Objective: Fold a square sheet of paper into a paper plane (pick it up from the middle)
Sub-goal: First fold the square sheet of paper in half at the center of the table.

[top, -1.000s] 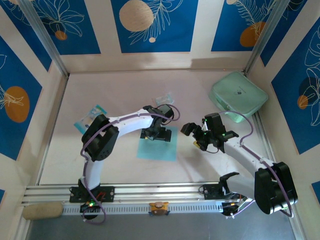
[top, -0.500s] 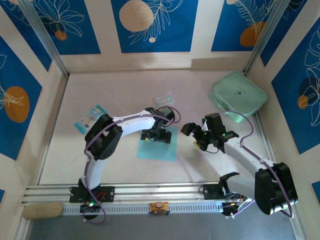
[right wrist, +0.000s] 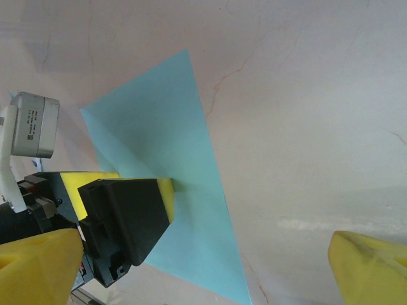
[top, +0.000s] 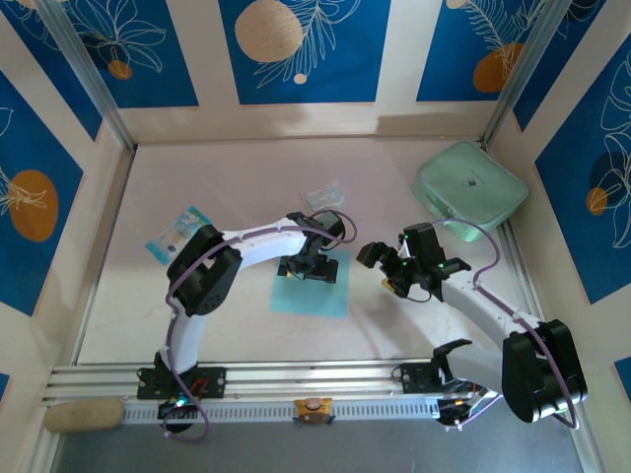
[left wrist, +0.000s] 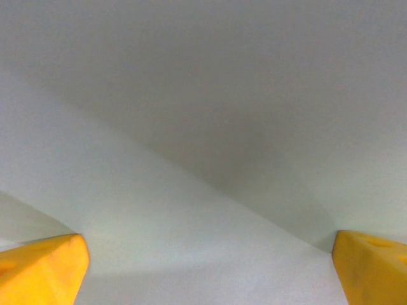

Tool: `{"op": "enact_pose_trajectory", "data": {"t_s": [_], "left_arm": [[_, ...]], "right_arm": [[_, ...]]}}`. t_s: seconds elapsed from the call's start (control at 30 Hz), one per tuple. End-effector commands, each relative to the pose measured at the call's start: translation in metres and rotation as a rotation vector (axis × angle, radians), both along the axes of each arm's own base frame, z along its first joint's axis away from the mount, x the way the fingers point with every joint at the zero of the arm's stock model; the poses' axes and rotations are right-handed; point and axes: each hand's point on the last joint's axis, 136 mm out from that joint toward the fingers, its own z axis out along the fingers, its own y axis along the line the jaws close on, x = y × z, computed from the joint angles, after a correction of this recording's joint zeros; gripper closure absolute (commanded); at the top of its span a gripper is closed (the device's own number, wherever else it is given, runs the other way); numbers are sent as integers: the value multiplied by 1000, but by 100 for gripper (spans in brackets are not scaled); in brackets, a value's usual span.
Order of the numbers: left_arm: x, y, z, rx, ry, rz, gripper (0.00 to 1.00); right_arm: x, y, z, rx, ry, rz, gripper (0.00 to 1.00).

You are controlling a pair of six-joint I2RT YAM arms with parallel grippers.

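Tabletop of pale pinkish-white laminate (top: 227, 187) spreads across the middle of the overhead view, closed in by cream walls with blue printed panels (top: 296, 49) at the top and both sides and by a ribbed aluminium rail (top: 296, 377) along the bottom. Its upper-middle band and lower-left area are bare. A rounded mint-green soft case (top: 471, 187) sits against the wall at upper right; the small dark mark on its lid is too small to read. Both white arms reach in from the bottom edge. The left gripper (top: 308, 266) stands at frame centre on the upper edge of the square sheet of thin light-blue paper (top: 314, 291); its yellow pads (left wrist: 41, 267) sit at the bottom corners of its own camera's view, spread wide and grasping nothing. The right gripper (top: 383, 268), just right of centre, is likewise released, with a strip of bare table between it and the sheet's right edge. The sheet (right wrist: 172, 140) lies flat, its lower edge well apart from the rail, and in the right wrist view one yellow pad of the left gripper (right wrist: 164, 190) touches it. A small blue-and-white printed packet (top: 177, 232) lies at centre left, and a clear crumpled plastic wrapper (top: 323, 195) above the sheet. A grey label (right wrist: 35, 124) at that view's left edge carries print too fine to read.
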Motion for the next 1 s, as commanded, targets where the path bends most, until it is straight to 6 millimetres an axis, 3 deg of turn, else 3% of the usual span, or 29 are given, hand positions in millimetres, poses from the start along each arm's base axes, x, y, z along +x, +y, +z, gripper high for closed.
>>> {"op": "enact_pose_trajectory", "data": {"t_s": [0.0,0.47,0.77,0.97], "left_arm": [[-15,13,-25,69,59,13,3],[-12,8,-17,47,32,1,12],[-7,-4,-2,-36,-17,-12,24],[-4,-7,7,-61,-42,-7,25]], "right_arm": [[4,-1,5,-6,0,-10,1],[3,-3,5,-16,19,-18,1],[3,-9,3,-37,38,-63,1],[3,-14,5,-57,41,-86,1]]}}
